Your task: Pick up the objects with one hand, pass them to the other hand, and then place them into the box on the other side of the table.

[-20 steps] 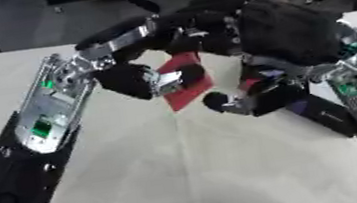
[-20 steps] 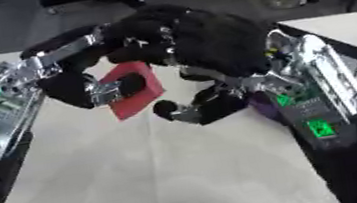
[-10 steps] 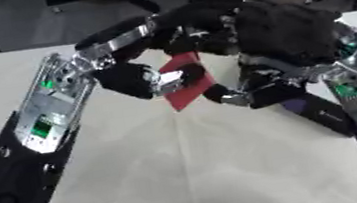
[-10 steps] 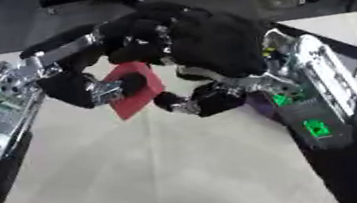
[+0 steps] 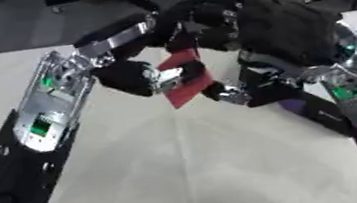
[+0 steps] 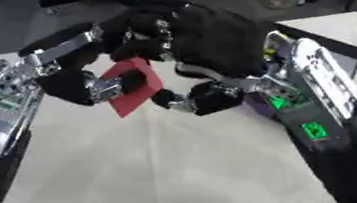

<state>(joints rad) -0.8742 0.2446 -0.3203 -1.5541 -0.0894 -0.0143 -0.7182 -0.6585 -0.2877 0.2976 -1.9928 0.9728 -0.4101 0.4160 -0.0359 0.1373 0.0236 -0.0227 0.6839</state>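
Both hands meet mid-air on one red block above the table.

Left hand [image 5: 129, 75] pinches the red block between thumb and curled fingers; right hand [image 6: 200, 44] arches over it from the right, fingers curled at its top edge, thumb just beside the lower corner. Right eye view shows more of a dark box [image 6: 334, 52] beyond the right forearm. Cream table [image 5: 184, 173] below.
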